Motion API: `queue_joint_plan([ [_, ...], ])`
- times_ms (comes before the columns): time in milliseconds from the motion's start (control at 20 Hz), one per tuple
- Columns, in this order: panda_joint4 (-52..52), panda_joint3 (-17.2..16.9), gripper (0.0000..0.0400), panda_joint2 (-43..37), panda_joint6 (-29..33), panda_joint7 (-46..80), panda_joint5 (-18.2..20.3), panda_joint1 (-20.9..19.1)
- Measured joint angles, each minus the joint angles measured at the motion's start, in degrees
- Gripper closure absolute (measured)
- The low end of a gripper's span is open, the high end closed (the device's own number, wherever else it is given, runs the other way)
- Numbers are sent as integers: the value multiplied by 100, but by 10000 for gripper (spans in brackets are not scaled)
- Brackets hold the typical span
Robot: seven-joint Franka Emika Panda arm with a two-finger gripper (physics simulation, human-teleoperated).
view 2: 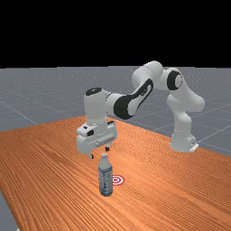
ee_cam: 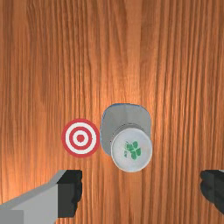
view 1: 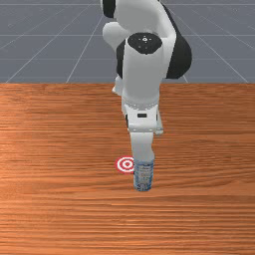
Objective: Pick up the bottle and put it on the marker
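Fingers wide apart, my gripper hangs in the far view at about the height of the bottle's cap; it is open, with nothing held. The bottle stands upright on the table, blue and white with a pale cap. Behind its right side lies the red-and-white ringed marker, partly covered. In the front view, the marker is just left of the bottle. The wrist view has the open gripper, with the white cap of the bottle ahead of the gap and the marker beside the bottle.
The wooden table extends around the bottle and marker. In the far view the arm's base stands on the table at the right, and a table edge runs down the left side.
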Motion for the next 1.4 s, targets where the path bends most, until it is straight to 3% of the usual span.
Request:
queue_joint_plan([
  [250, 315, 3, 0, 247, -242, -9, 6, 0],
  [750, -351, -5, 0, -18, 484, 54, -14, 23],
  [850, -112, 24, 0, 95, 216, -49, -34, 42],
  [1300, -279, 12, 0, -4, 386, 80, -15, 68],
  [1350, -938, 686, 155, -296, 355, -963, 1240, -589],
  [1400, -1137, 62, 213, -513, 704, 16, 81, 9],
])
